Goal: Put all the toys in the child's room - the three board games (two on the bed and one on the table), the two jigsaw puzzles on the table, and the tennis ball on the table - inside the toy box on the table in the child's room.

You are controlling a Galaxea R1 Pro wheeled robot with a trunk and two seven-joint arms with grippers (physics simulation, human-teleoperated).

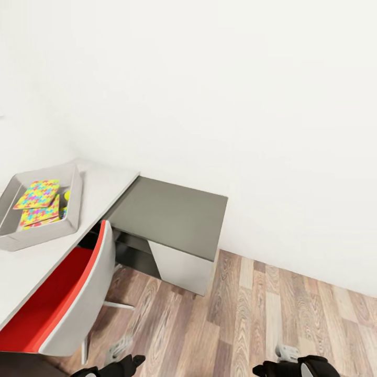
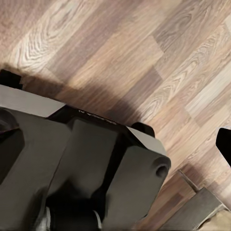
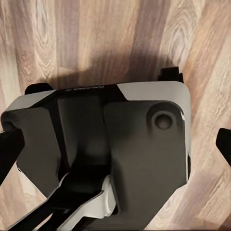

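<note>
The grey toy box (image 1: 74, 208) stands on the white table (image 1: 107, 183) at the left of the head view. Inside it lie two bright multicoloured jigsaw puzzles, one flat (image 1: 37, 193) and one below it (image 1: 41, 213). A yellow-green tennis ball (image 1: 67, 196) peeks out beside them against the box's right wall. My left gripper (image 1: 131, 361) and right gripper (image 1: 262, 369) hang low at the bottom edge, far from the box, both open and holding nothing. In the right wrist view the dark fingertips (image 3: 10, 150) stand wide apart over my own base.
A red and white chair (image 1: 78, 283) is tucked under the table in front of me. A lower grey desk section (image 1: 173, 214) with a cabinet juts out to the right. Wooden floor (image 1: 272, 314) stretches to the right, and a white wall (image 1: 235, 104) stands behind.
</note>
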